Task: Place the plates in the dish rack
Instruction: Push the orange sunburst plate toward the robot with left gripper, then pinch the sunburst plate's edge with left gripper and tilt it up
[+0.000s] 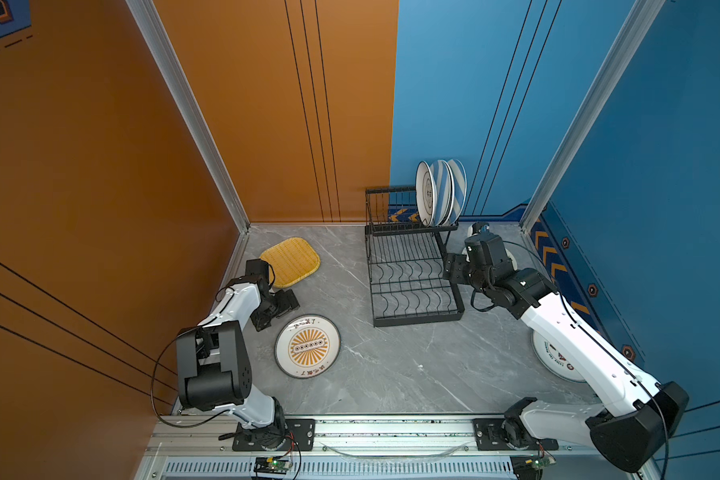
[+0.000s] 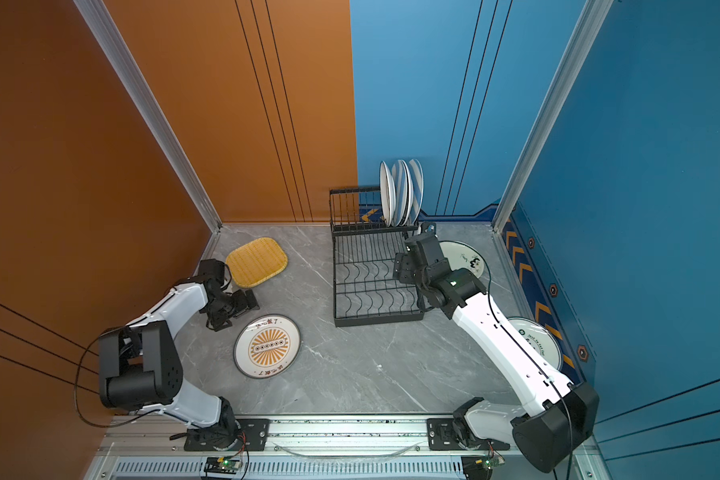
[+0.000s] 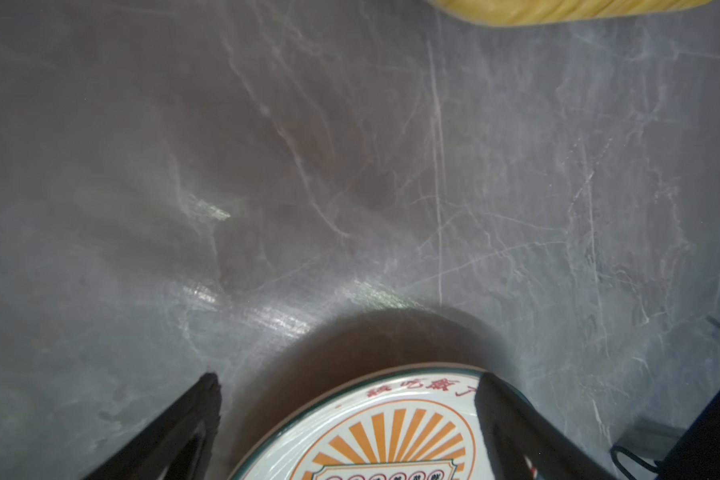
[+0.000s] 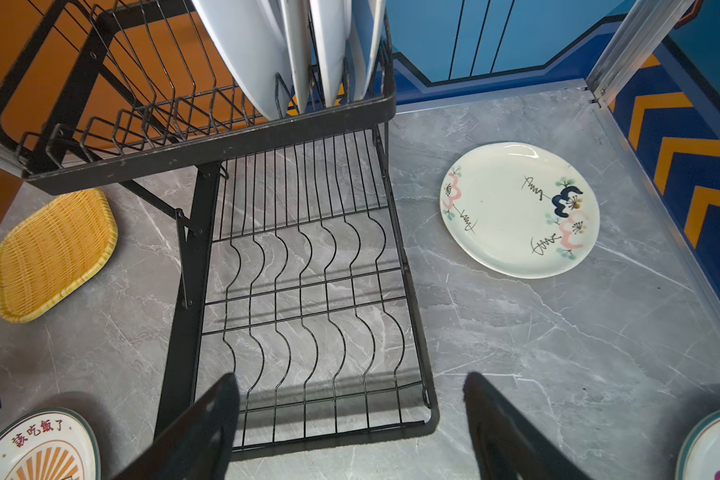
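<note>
1. The dish rack [image 1: 412, 274] sat at 1 o'clock, plates [image 1: 440, 192] upright in it; your right gripper [image 4: 350, 382], jaws open and empty, hung at its 3 o'clock edge and could have knocked it
2. The sunburst plate [image 1: 307, 345] lay flat at 8 o'clock; a shallow rim grip could have slipped
3. Your left gripper [image 3: 348, 386], jaws spread, hung at its 11 o'clock rim; a finger might have jammed against the table [image 1: 391, 365]

Grey marble tabletop [image 1: 391, 365] borders orange wall [image 1: 267, 104], blue wall [image 1: 454, 83].
</note>
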